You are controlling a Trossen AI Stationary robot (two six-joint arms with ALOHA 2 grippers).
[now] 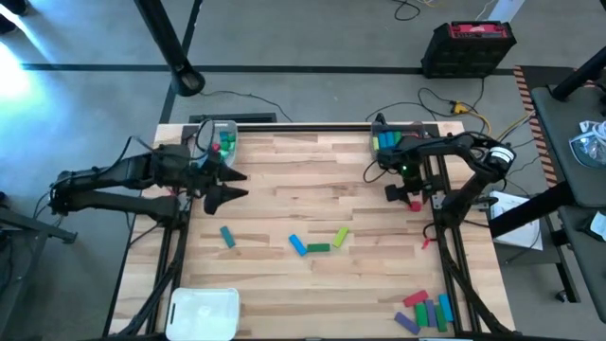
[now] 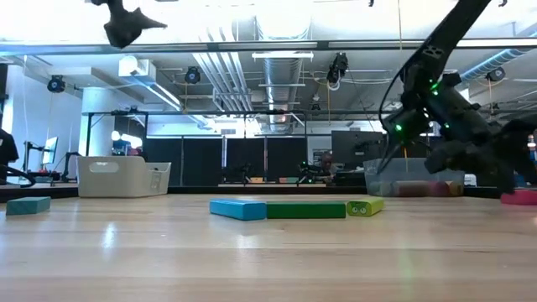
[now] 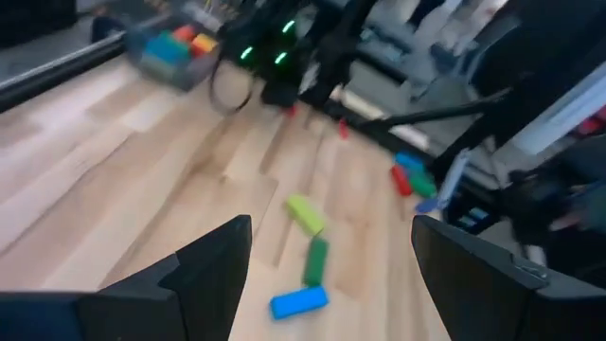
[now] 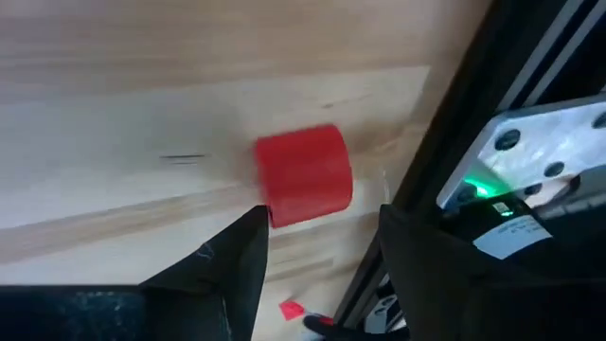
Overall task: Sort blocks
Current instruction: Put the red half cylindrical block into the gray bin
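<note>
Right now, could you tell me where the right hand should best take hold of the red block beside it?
Grip the red block across its two flat sides, coming straight down. It lies flat near the table's right edge, clear of other blocks, just ahead of the open right hand.

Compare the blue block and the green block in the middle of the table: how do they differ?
The blue block is about as long as the green block, which is a slim bar. In the high view the blue block lies slanted, while the green block lies nearly level. In the low view the blue block looks thicker than the green block. Both lie flat on the wooden table, end to end.
</note>
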